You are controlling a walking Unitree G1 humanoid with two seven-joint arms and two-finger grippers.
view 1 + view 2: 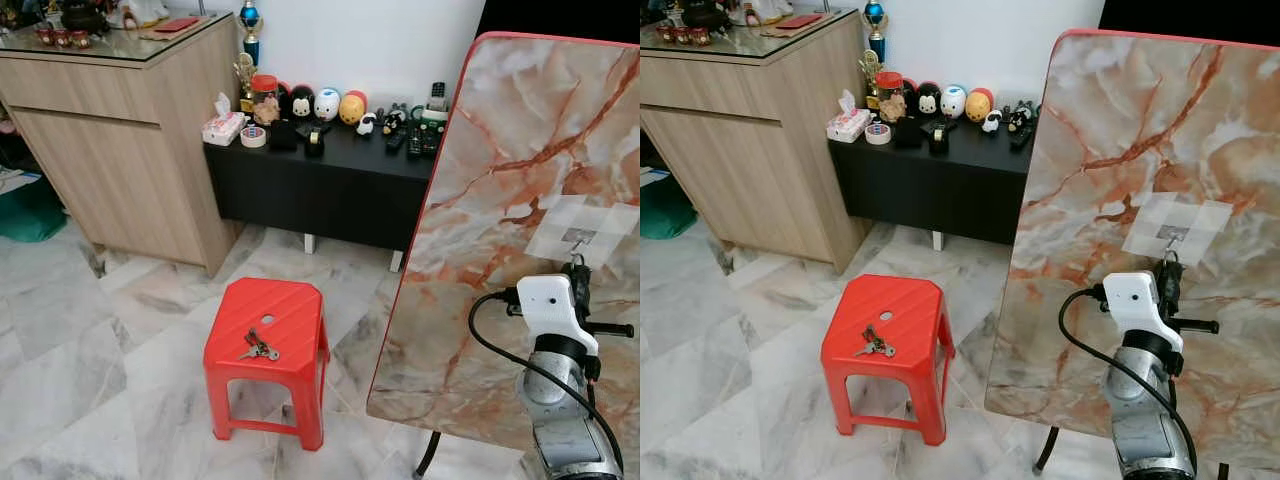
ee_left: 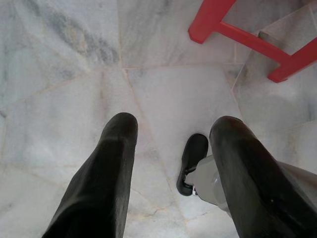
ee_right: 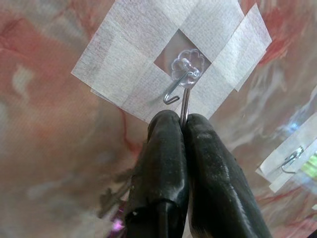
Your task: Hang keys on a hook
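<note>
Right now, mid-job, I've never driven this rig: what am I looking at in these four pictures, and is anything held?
You are driving a humanoid robot with two arms. The two wide pictures come from its head camera, the two close ones from its wrists. Ahead, a bunch of keys lies on a red stool. The right tool is shut on a thin metal wire, likely a key ring, at the clear hook taped to the tilted marble board. The left tool hangs open over the floor.
</note>
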